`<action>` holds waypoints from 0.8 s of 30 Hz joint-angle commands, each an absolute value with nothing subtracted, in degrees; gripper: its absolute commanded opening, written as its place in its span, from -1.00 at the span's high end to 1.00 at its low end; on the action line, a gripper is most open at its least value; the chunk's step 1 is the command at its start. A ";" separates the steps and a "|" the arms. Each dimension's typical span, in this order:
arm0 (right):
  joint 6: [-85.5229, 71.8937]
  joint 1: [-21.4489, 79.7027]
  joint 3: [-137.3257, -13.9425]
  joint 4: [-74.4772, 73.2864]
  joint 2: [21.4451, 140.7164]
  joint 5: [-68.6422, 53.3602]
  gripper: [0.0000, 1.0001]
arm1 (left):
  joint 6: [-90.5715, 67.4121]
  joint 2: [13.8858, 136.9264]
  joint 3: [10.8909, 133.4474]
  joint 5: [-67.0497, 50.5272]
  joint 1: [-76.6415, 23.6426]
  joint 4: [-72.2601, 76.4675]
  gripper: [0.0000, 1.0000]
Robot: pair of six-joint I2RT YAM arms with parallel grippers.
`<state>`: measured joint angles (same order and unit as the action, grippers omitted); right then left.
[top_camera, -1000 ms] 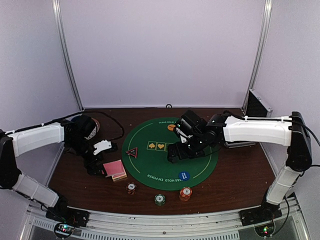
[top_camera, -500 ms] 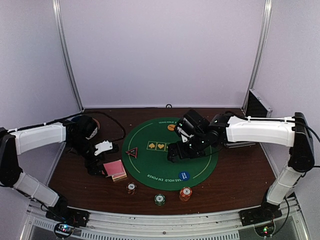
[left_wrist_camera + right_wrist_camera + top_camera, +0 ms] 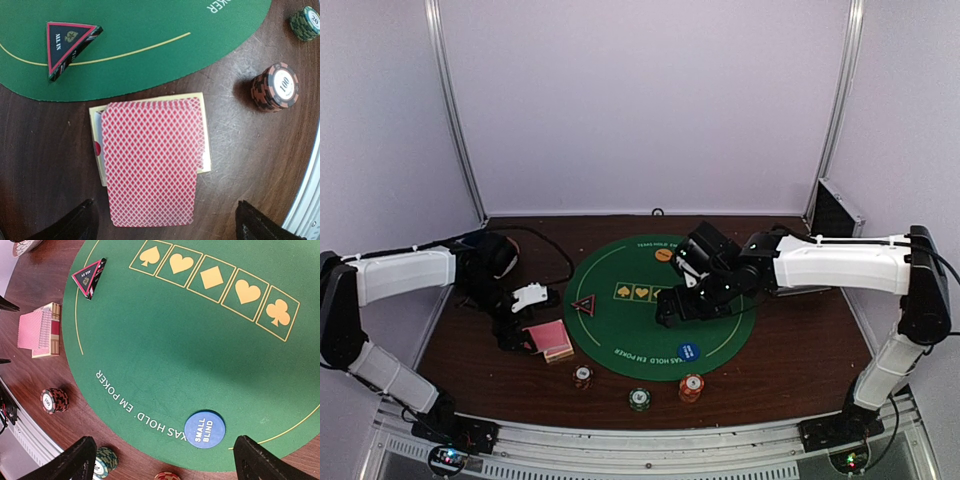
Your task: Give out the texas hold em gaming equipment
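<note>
A stack of pink-backed cards (image 3: pixel 152 157) lies on a pale card box on the brown table, just left of the green mat; it also shows in the top view (image 3: pixel 550 338) and the right wrist view (image 3: pixel 35 329). My left gripper (image 3: pixel 165 225) is open and empty, hovering over the cards' near end. Chip stacks sit near the front edge: a red-brown one (image 3: pixel 276 86), a green one (image 3: pixel 306 21) and an orange one (image 3: pixel 691 386). My right gripper (image 3: pixel 165 460) is open and empty above the mat, over a blue "small blind" disc (image 3: pixel 204 429).
The round green felt mat (image 3: pixel 620 340) fills the table's middle, with a black-and-red triangular "all in" marker (image 3: pixel 67 45) near its left edge and an orange disc (image 3: pixel 663 255) at its far side. A metal case (image 3: pixel 835 210) stands at the back right.
The left gripper has shifted slightly right, closer over the cards. The right gripper has edged a little toward the front of the mat. Nothing has been picked up.
</note>
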<state>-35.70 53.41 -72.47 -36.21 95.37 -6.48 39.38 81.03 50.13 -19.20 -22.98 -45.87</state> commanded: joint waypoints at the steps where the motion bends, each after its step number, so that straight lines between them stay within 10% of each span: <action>1: -36.36 53.92 -71.46 -35.29 92.91 -6.45 -0.99 | 39.76 81.97 50.00 -19.01 -23.29 -43.18 -0.95; 24: -37.04 54.27 -70.23 -34.82 92.38 -6.20 -0.99 | 40.60 84.98 49.13 -18.42 -23.29 -42.77 -0.95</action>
<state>-36.45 53.76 -70.83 -35.29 94.06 -6.50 39.62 84.05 49.74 -18.79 -22.98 -44.49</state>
